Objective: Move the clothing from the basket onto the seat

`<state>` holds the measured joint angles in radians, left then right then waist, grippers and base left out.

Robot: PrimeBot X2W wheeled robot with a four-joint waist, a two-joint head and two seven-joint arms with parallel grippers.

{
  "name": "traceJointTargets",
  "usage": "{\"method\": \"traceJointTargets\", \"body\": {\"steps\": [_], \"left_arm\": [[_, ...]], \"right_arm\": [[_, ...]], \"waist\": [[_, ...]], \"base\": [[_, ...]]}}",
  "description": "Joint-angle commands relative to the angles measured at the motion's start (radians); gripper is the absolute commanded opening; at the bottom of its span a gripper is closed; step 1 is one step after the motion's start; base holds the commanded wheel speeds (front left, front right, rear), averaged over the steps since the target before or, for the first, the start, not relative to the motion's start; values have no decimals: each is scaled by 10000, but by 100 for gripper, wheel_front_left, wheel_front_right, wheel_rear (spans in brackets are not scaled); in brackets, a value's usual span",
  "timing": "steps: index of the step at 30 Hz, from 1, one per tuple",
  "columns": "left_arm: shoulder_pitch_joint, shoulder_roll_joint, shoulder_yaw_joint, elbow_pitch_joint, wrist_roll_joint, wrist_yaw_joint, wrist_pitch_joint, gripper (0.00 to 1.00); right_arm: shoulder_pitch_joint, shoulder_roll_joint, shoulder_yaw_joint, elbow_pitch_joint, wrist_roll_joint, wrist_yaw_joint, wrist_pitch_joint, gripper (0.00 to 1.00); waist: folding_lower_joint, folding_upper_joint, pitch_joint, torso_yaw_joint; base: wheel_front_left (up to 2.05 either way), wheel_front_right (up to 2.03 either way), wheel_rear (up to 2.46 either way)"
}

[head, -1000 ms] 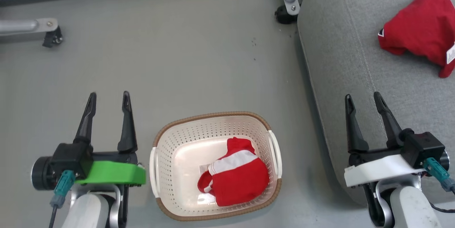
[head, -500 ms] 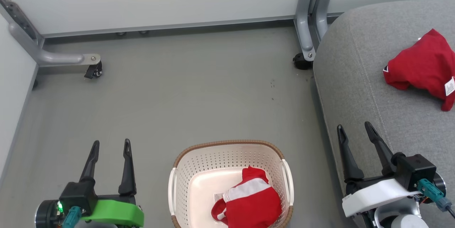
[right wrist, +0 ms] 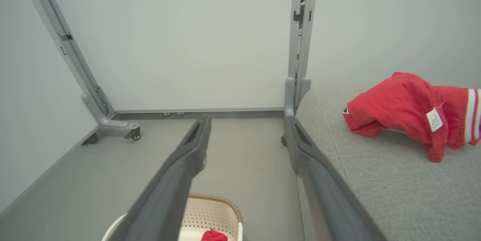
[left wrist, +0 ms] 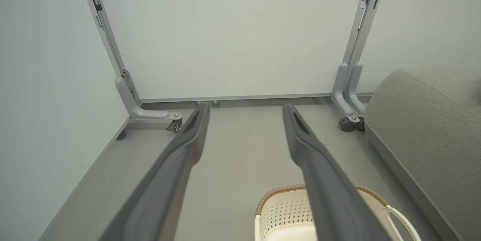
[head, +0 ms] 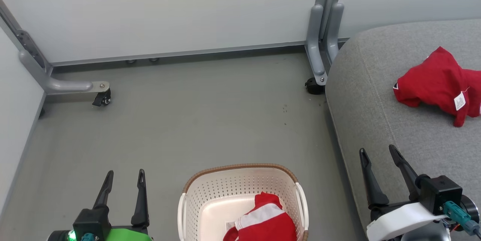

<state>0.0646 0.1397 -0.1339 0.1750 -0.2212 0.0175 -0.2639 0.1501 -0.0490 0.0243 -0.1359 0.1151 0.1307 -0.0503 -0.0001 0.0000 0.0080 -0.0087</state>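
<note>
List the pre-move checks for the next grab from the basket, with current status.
1. Left gripper open and empty: ok.
2. Right gripper open and empty: ok.
3. Red-and-white garment lying loose in the basket, nothing on top of it: ok.
4. Whole of that garment inside the head view: not ok, the bottom edge cuts it off.
5. Bare room on the seat beside the red garment lying there: ok.
6. Basket emptied: not ok.
</note>
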Motion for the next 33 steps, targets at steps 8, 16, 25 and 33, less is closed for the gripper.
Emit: {"method": "traceJointTargets", "body": {"steps": [8,16,25,33], "left_arm": [[147,-119,173,169,230,-70,-7,100],[43,-187,264,272,283,-133,-7,100],[-147,-269,228,285,512,-194,-7,100],[-1547,-532,-885,902,936,-739,0,100]], "right_arm": [[228,-31,-52,-236,-48,1,118,100],[213,-31,-12,-254,19,1,123,100],[154,-31,-38,-319,56,1,134,100],[-434,-31,-35,-585,57,1,91,100]], "waist": [[1,0,-15,-34],[1,0,17,-12],[1,0,143,22],[1,0,1267,5]], "base": [[0,0,0],[0,0,0],[0,0,0],[0,0,0]]}}
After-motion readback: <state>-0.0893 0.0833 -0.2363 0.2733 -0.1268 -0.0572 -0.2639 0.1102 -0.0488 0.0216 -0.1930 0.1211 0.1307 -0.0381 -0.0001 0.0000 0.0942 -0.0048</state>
